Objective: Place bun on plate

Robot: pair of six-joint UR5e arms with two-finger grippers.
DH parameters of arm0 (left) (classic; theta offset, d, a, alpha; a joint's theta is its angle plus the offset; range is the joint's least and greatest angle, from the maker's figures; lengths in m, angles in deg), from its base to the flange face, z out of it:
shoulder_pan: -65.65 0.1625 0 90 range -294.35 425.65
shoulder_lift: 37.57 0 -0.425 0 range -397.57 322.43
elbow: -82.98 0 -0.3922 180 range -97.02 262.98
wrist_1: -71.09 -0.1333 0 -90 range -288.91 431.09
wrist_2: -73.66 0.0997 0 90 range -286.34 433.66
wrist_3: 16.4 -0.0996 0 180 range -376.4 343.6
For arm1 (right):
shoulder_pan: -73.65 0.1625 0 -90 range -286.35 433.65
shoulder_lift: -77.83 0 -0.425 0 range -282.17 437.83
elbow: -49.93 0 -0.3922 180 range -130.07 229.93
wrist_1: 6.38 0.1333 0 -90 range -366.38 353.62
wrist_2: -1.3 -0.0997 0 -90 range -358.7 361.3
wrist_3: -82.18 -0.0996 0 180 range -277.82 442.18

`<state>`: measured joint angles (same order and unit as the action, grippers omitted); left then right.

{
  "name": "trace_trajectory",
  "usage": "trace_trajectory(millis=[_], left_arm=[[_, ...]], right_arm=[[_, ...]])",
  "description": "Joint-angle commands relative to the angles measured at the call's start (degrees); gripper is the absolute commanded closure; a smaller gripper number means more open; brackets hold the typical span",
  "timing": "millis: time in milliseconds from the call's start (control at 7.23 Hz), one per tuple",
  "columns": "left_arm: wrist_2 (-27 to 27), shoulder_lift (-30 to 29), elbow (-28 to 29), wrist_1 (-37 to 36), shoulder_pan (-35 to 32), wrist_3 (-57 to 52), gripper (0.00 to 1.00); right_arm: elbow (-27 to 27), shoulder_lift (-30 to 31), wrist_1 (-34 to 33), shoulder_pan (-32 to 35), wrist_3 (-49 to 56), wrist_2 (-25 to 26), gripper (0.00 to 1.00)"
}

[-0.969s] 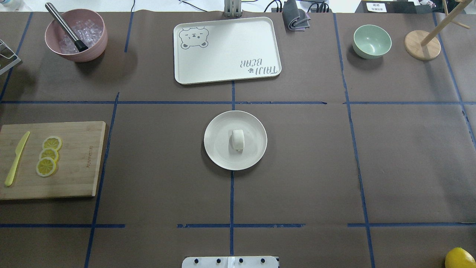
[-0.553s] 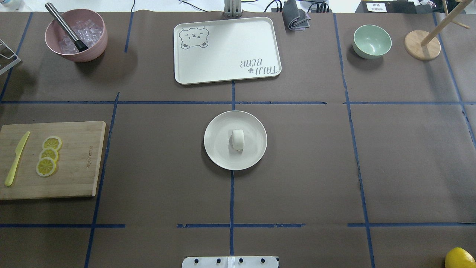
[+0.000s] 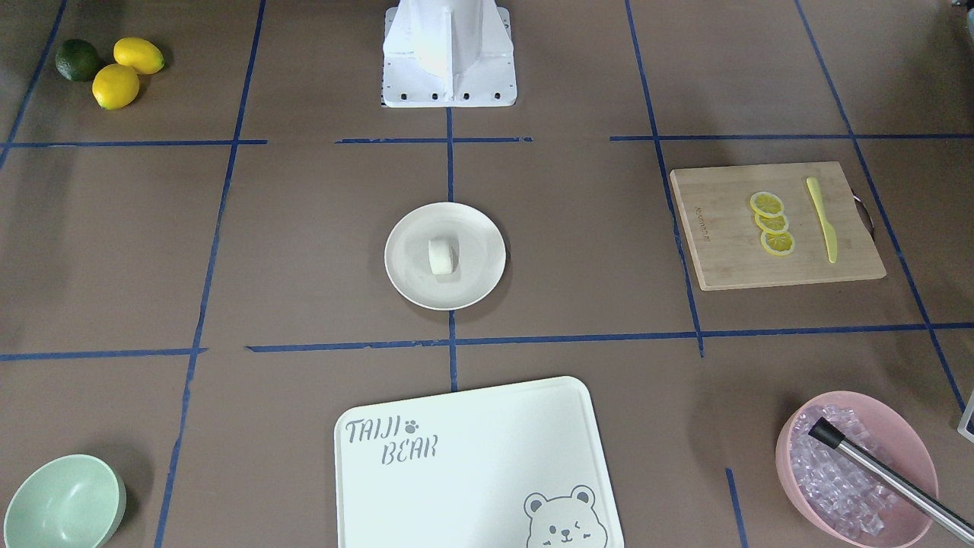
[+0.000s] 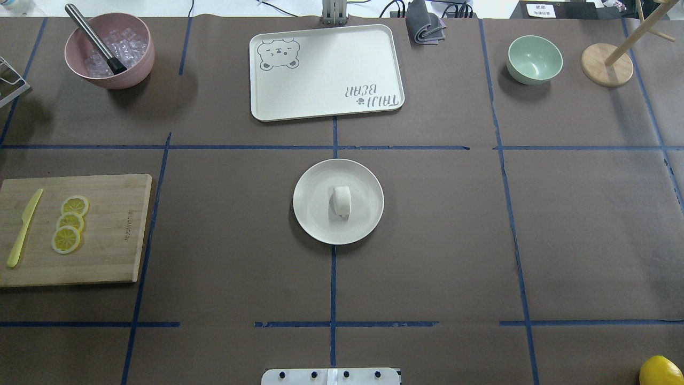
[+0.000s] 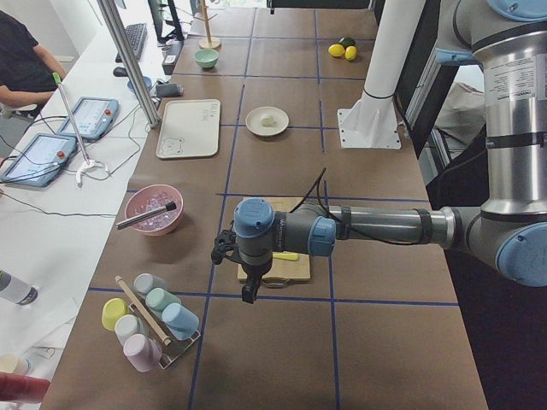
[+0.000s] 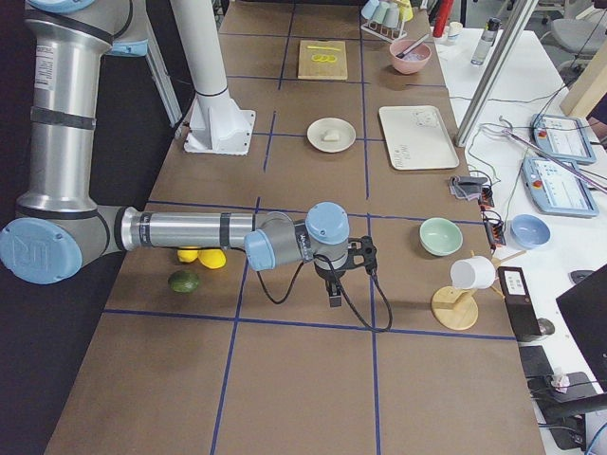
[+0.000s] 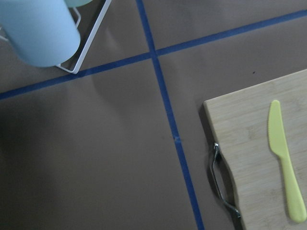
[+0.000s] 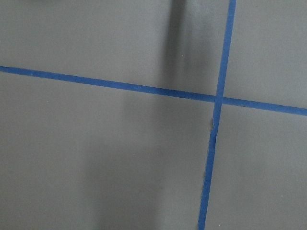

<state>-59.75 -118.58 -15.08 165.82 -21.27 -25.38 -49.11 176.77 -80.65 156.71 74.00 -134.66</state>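
The bun (image 4: 342, 201), a small white stubby roll, lies on its side in the middle of the round cream plate (image 4: 311, 216) at the table's centre; the front-facing view shows the same bun (image 3: 442, 256) on the plate (image 3: 479, 274). No gripper is near them. My left gripper (image 5: 249, 295) hangs over the table's left end by the cutting board, and my right gripper (image 6: 335, 302) hangs over the right end. Both show only in the side views, so I cannot tell whether they are open or shut.
A bear-print tray (image 4: 326, 72) lies beyond the plate. A cutting board (image 4: 107, 230) with lemon slices (image 4: 69, 223) and a yellow knife (image 4: 22, 227) sits left; a pink ice bowl (image 4: 109, 51) far left. A mint bowl (image 4: 534, 59) and wooden stand (image 4: 606, 64) sit far right.
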Motion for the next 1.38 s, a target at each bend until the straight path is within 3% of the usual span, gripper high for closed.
trace_trajectory(millis=[0, 415, 692, 969, 1107, 1245], left_arm=[[-0.71, -0.65, 2.78, 0.02, -0.08, -0.07, 0.01], [-2.1, -2.39, 3.59, -1.28, -0.08, 5.5, 0.01], [-4.31, -5.63, 0.59, -11.71, -0.08, 7.93, 0.0], [-4.4, -5.13, 0.76, -11.77, -0.26, 7.75, 0.0], [-4.4, -5.3, 0.59, -11.32, -0.26, 8.01, 0.0], [-4.49, -4.95, -0.28, -11.06, -0.35, 7.75, 0.0]], right_arm=[[0.42, 0.46, -0.08, -0.7, 2.01, 0.7, 0.0], [0.26, 1.95, -2.0, -0.88, 6.24, 2.46, 0.0], [0.43, 1.86, -5.24, -1.49, 10.0, 2.37, 0.0], [-2.88, 0.9, -16.71, 1.4, 17.48, 1.85, 0.0], [-3.78, -3.19, -25.22, 2.27, 18.1, 2.02, 0.0], [-3.79, -3.67, -26.7, 2.89, 18.72, 2.02, 0.0]])
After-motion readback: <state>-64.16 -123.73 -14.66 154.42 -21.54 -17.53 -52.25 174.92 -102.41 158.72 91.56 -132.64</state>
